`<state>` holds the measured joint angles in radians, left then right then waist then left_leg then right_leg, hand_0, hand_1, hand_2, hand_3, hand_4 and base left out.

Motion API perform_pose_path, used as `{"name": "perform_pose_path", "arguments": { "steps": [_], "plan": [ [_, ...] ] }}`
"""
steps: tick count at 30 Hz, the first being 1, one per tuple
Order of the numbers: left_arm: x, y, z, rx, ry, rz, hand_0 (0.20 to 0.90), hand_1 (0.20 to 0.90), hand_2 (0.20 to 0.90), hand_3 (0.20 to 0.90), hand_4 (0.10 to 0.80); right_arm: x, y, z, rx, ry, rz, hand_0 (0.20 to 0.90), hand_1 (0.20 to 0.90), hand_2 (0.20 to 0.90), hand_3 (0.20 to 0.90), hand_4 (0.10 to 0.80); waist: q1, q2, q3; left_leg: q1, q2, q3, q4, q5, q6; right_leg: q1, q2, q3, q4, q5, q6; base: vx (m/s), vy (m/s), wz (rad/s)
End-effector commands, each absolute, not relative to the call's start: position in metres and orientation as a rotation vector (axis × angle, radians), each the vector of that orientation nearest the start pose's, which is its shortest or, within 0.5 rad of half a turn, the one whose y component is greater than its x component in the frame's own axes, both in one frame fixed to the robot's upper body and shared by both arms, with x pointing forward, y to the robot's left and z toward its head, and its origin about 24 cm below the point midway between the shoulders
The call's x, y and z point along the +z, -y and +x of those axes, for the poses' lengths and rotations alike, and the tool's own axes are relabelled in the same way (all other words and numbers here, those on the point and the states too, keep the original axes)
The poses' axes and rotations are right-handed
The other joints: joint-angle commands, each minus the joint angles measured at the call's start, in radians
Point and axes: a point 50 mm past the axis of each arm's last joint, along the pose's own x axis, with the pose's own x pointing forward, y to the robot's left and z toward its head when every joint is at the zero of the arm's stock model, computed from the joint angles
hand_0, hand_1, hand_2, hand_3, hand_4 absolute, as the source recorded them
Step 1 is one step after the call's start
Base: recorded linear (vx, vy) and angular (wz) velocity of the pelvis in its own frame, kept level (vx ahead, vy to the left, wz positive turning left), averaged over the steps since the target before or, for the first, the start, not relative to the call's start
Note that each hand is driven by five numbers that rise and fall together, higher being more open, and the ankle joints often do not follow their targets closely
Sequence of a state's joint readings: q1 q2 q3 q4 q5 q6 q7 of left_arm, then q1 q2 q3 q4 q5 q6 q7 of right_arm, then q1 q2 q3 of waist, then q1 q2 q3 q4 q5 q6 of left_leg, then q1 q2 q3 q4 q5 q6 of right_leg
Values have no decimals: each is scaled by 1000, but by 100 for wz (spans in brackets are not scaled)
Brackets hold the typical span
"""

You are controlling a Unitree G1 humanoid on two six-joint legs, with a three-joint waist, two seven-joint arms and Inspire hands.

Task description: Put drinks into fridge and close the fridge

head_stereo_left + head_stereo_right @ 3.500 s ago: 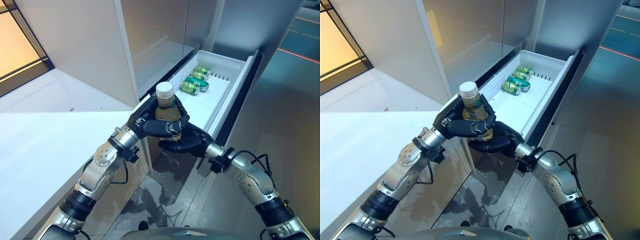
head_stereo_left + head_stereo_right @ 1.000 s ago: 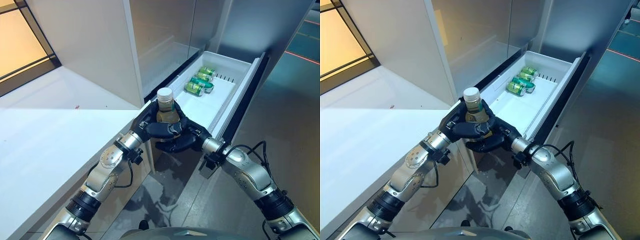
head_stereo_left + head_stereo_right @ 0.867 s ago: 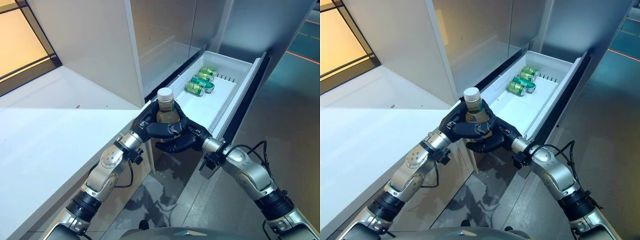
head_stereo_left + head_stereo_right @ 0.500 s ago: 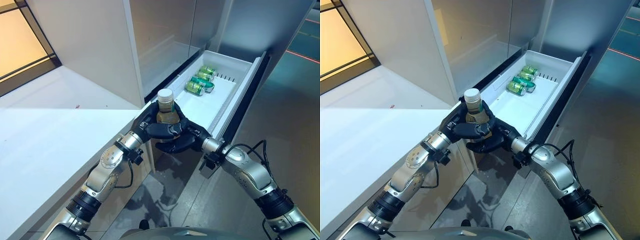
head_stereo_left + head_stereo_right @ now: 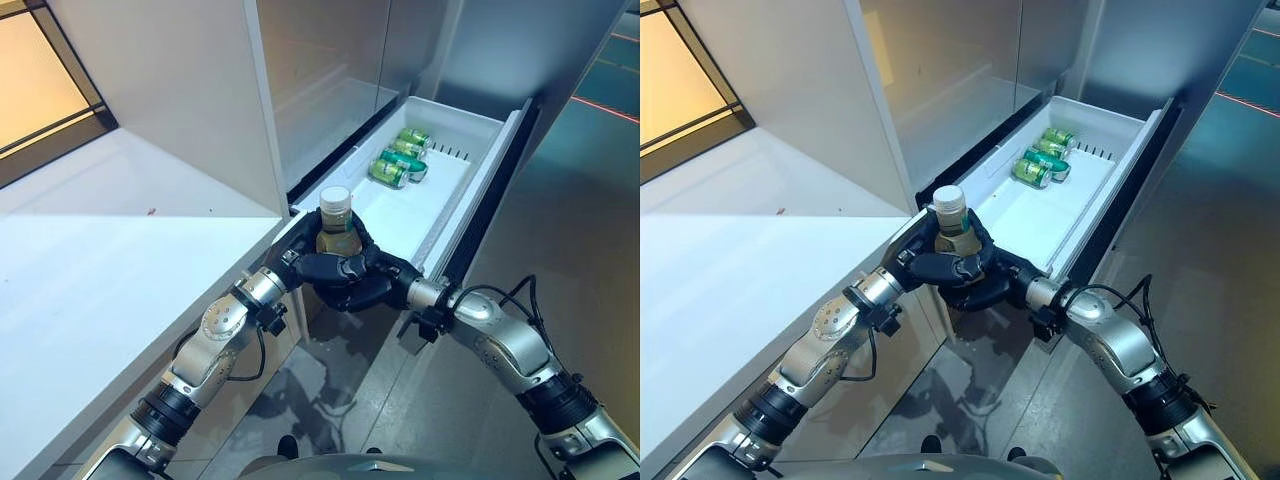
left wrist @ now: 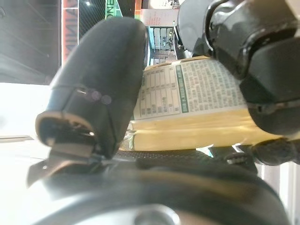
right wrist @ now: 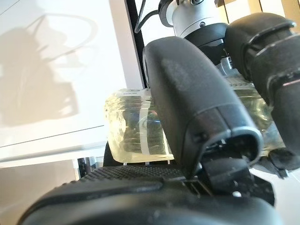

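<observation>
Fingers (image 5: 325, 266) around bottle (image 5: 336, 222), cans (image 5: 397, 162) beyond

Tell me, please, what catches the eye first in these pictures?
Both dark hands, left hand and right hand, clasp one upright white-capped bottle at the near end of the open white fridge drawer. Green cans lie at its far end.

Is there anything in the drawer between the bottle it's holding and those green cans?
No. In the left eye view, only bare white drawer floor lies between the bottle and the green cans.
</observation>
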<state>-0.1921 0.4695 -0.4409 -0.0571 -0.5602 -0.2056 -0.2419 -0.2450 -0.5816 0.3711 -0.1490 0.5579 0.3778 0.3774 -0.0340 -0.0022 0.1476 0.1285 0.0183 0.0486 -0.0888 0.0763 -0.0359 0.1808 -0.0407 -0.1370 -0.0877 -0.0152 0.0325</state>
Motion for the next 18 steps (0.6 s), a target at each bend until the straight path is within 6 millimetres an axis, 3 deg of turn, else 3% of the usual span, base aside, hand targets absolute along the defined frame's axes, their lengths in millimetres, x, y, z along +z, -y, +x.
{"name": "perform_pose_path", "arguments": {
  "steps": [1, 6, 11, 18],
  "plan": [
    [161, -79, 253, -899, 656, -57, 900, 900, 900, 900, 800, 163, 84, 269, 1037, 192, -81, 300, 300, 300, 200, 100, -10, -15, -74, 34, -69, 48, 26, -139, 69, -63, 54, 15, 89, -42, 24, 0, 0, 0],
    [167, -80, 262, -769, 657, -115, 900, 900, 900, 900, 800, 179, 88, 286, 895, 261, -162, 300, 300, 300, 200, 100, -4, -18, -72, 32, -68, 44, 33, -142, 67, -58, 56, 11, 88, -43, 21, -9, -28, 0],
    [151, -94, 267, -655, 608, -79, 900, 900, 900, 900, 800, 200, 104, 301, 706, 329, -271, 300, 300, 300, 200, 100, 11, -26, -71, 23, -64, 44, 51, -149, 61, -57, 57, 3, 90, -49, 13, -14, -36, 0],
    [96, -126, 266, -554, 353, -74, 900, 900, 900, 900, 800, 252, 154, 330, 338, 412, -395, 300, 300, 300, 200, 100, 57, -42, -65, 17, -65, 22, 64, -155, 56, -44, 58, -25, 94, -59, 0, 5, -23, 9]
  ]
}}
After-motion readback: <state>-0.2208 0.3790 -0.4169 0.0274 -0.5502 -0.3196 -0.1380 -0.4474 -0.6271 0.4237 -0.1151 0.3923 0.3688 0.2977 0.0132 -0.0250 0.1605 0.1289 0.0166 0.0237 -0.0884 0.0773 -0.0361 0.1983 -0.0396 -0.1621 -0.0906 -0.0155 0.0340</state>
